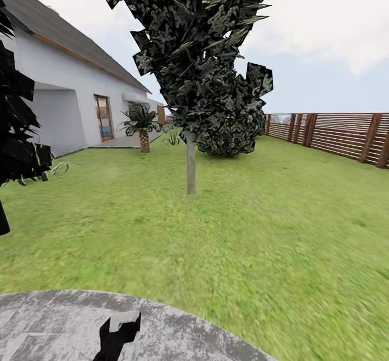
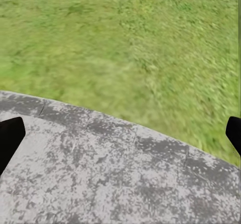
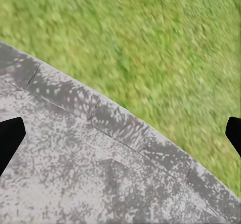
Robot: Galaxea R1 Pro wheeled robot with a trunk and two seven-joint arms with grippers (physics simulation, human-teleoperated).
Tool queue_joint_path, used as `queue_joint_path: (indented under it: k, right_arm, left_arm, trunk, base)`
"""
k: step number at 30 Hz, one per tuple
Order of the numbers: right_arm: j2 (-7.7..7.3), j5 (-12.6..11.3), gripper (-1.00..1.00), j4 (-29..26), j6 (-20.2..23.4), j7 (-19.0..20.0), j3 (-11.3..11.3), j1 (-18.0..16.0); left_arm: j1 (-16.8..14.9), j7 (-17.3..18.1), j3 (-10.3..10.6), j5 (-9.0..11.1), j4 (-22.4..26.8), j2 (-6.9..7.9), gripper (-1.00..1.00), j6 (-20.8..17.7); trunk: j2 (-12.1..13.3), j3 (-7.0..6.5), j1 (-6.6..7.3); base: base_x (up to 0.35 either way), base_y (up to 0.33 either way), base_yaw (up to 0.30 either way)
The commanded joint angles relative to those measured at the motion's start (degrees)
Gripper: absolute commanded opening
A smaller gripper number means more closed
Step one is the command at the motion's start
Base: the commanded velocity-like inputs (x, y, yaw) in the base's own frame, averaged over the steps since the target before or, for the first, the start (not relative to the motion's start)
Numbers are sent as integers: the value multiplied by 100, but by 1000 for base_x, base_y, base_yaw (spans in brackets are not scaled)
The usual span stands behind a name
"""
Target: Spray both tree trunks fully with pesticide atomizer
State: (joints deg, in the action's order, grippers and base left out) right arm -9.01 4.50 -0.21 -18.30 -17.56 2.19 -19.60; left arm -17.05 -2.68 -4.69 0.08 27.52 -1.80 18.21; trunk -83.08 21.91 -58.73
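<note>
Tree (image 1: 194,53) at 12 o'clock on the lawn (image 1: 243,226), trunk (image 1: 190,161) bare and upright. Left gripper (image 2: 120,133) and right gripper (image 3: 120,133) both spread wide, empty, over grey paving (image 2: 100,174). Fence (image 1: 335,134) at 2 o'clock.

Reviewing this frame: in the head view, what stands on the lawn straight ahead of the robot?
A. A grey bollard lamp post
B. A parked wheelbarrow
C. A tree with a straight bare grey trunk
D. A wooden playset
C: a straight, bare tree trunk rises from the lawn under a dark leafy canopy, with a short palm further back beside the house.
</note>
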Motion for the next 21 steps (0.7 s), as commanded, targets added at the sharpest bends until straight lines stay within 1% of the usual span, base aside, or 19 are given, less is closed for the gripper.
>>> queue_joint_path:
  k: [1,2,3,4,5,7,8,9,12,13,14,15,16,17,18,21]
  right_arm:
    - [-26,-13,100,-5,16,4,-6,0]
    - [-48,-20,100,-10,29,5,-10,0]
    - [-113,-29,100,-31,82,5,-15,-5]
    - [-154,-32,100,-58,138,6,-18,-13]
    - [-248,-37,100,-183,348,8,-20,-59]
    - [-353,-40,100,-402,699,11,-22,-167]
    - [-410,-43,100,-524,912,12,-23,-237]
    - [-536,-49,100,-720,1330,13,-26,-409]
    - [-683,-70,100,-880,1826,20,-30,-756]
    - [-739,-83,100,-925,2049,27,-32,-975]
    - [-757,-90,100,-935,2137,35,-34,-1072]
    - [-779,-101,100,-942,2285,98,-37,-1237]
    - [-786,-113,100,-942,2349,174,-39,-1303]
    - [-791,-131,100,-941,2400,297,-41,-1355]
    - [-797,-187,100,-920,2473,657,-45,-1430]
    - [-790,-323,100,-812,2525,1248,-49,-1496]
  left_arm:
    - [0,3,14,-1,7,-8,100,-14]
    - [-2,7,19,1,19,-13,100,-110]
    - [-18,9,26,4,80,-22,100,-513]
    - [-42,10,28,5,138,-26,100,-805]
    - [-154,11,29,7,307,-29,100,-1465]
    - [-319,12,29,11,514,-23,100,-2059]
    - [-404,12,29,12,596,-19,100,-2285]
    - [-562,12,29,14,692,-14,100,-2622]
    - [-858,34,29,16,620,-9,100,-2922]
    - [-1154,107,26,20,360,-8,100,-3038]
    - [-1329,171,25,23,169,-7,100,-3078]
    - [-1688,329,22,28,-255,-6,100,-3127]
    - [-1850,401,20,31,-436,-8,100,-3138]
    - [-1984,461,18,36,-577,-10,100,-3140]
    - [-2178,548,16,40,-778,-34,100,-3102]
    - [-2346,628,15,31,-975,-130,100,-2830]
  trunk:
    - [0,0,0]
    - [0,0,0]
    - [0,0,0]
    - [0,0,0]
    - [0,0,0]
    - [0,0,0]
    - [0,0,0]
    - [0,0,0]
    - [0,0,0]
    - [0,0,0]
    - [0,0,0]
    - [0,0,0]
    - [0,0,0]
    - [0,0,0]
    - [0,0,0]
    - [0,0,0]
  base:
    - [0,0,0]
    - [0,0,0]
    - [0,0,0]
    - [0,0,0]
    - [0,0,0]
    - [0,0,0]
    - [0,0,0]
    - [0,0,0]
    - [0,0,0]
    - [0,0,0]
    - [0,0,0]
    - [0,0,0]
    - [0,0,0]
    - [0,0,0]
    - [0,0,0]
    - [0,0,0]
